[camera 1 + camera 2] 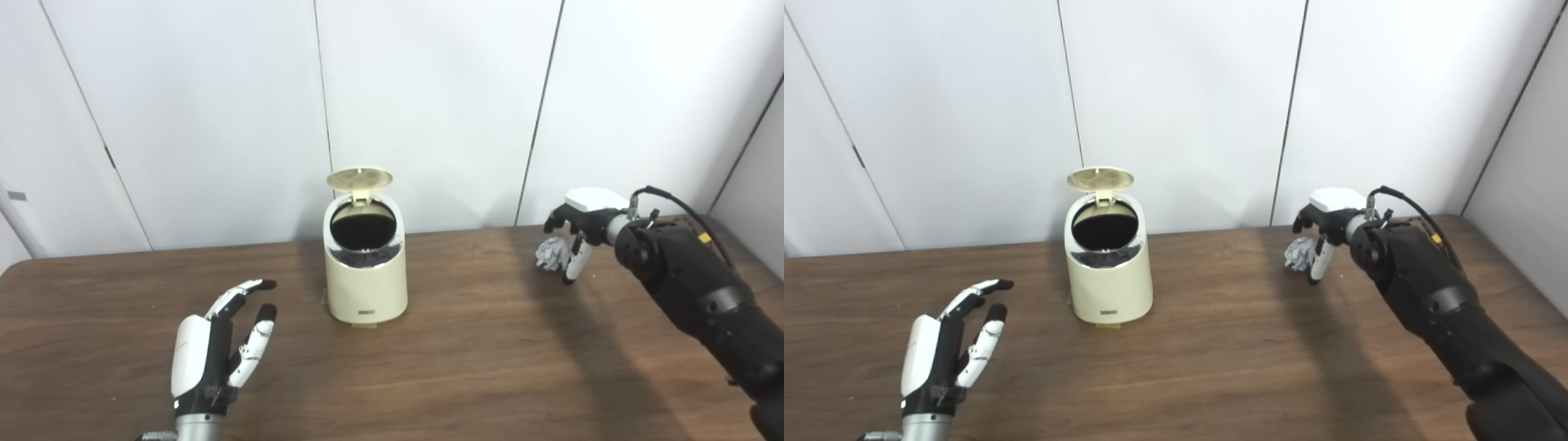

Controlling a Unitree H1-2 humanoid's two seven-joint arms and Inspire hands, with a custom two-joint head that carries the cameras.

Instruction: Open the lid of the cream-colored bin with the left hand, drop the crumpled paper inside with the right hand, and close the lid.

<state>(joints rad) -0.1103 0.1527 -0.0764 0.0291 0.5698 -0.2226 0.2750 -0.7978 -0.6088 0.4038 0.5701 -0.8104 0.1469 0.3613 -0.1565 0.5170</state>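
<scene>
The cream-colored bin (pixel 366 288) stands upright at the middle of the brown table (pixel 478 367). Its round lid (pixel 359 178) is tipped up and back, and the dark opening (pixel 363 228) shows. My left hand (pixel 214 343) is open and empty, to the front left of the bin and apart from it. My right hand (pixel 582 229) is at the far right of the table with its fingers part open right by the crumpled paper (pixel 552 254), a small white-grey ball. The paper rests on the table.
White wall panels (pixel 429 92) close off the back edge of the table. The table's right edge runs close behind my right arm (pixel 692 288). A small yellowish tab (pixel 362 325) shows under the bin's front.
</scene>
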